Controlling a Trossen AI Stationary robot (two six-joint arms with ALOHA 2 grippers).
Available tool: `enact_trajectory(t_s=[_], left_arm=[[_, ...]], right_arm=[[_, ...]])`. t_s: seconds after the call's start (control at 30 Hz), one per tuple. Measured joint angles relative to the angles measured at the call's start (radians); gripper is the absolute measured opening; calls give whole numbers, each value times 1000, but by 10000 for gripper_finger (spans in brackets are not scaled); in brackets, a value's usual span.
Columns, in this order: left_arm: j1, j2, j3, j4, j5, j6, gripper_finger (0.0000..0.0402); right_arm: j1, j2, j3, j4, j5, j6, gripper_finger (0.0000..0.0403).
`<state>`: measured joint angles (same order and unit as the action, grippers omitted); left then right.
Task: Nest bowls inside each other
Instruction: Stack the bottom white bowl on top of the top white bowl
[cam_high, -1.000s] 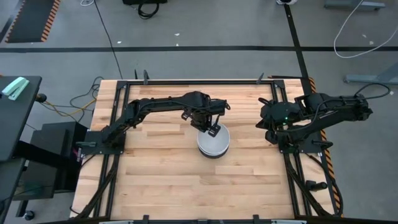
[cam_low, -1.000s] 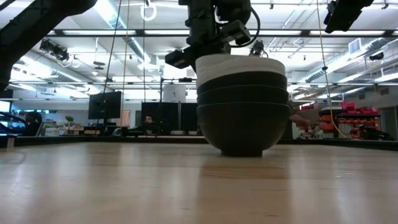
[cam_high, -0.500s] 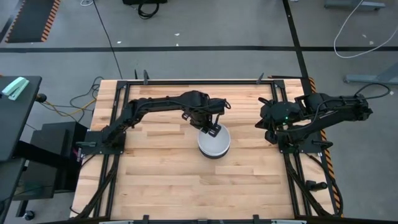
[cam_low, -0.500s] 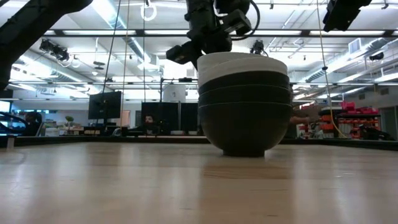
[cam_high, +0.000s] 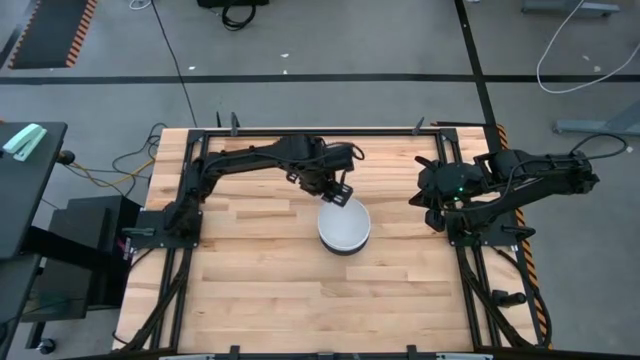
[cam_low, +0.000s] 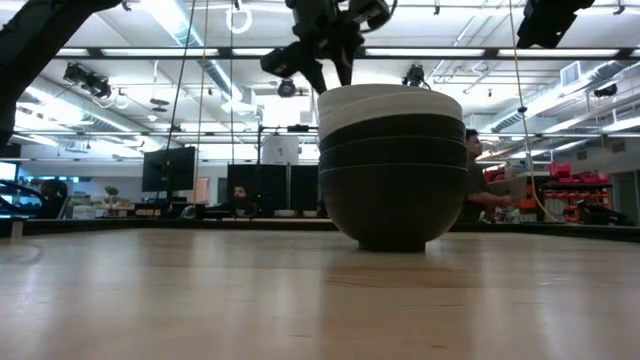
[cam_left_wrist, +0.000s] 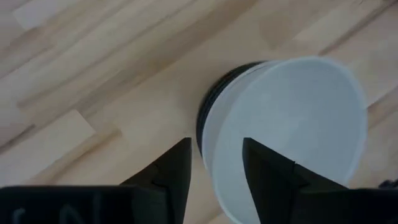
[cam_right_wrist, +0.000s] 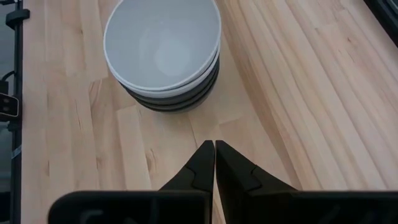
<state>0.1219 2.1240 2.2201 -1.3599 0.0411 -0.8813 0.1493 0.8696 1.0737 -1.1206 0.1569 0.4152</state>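
Note:
The bowls (cam_high: 344, 228) stand nested in one stack at mid-table, white ones on top and black ones beneath; the lowest black bowl (cam_low: 390, 215) rests with its base on the wood. My left gripper (cam_high: 336, 190) hangs open just above the far-left rim of the top white bowl (cam_left_wrist: 292, 130), its fingers (cam_left_wrist: 179, 167) on either side of that rim and clear of it. In the low view my left gripper (cam_low: 325, 65) is above the stack's edge. My right gripper (cam_right_wrist: 215, 157) waits shut near the table's right side, facing the stack (cam_right_wrist: 163, 53).
Bare wooden tabletop (cam_high: 260, 290) surrounds the stack on every side. A black metal frame (cam_high: 320, 130) runs along the table's edges. A person (cam_low: 480, 190) is in the room beyond the far edge.
My left gripper has opened, letting go of the top white bowl's rim, and has risen and drawn back toward the table's far edge. The white bowl stays seated in the stack.

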Motion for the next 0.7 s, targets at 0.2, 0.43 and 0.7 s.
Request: enact_trajectory(t_s=[0.2, 0.43, 0.7], left_arm=[[-37, -20, 1, 44, 6, -2, 114], [-71, -11, -2, 29, 1, -21, 15], [-74, 1, -1, 27, -25, -54, 17]], right_arm=[[0, 0, 0, 2, 0, 0, 23], [0, 0, 0, 2, 0, -18, 23], [0, 0, 0, 2, 0, -17, 22]])
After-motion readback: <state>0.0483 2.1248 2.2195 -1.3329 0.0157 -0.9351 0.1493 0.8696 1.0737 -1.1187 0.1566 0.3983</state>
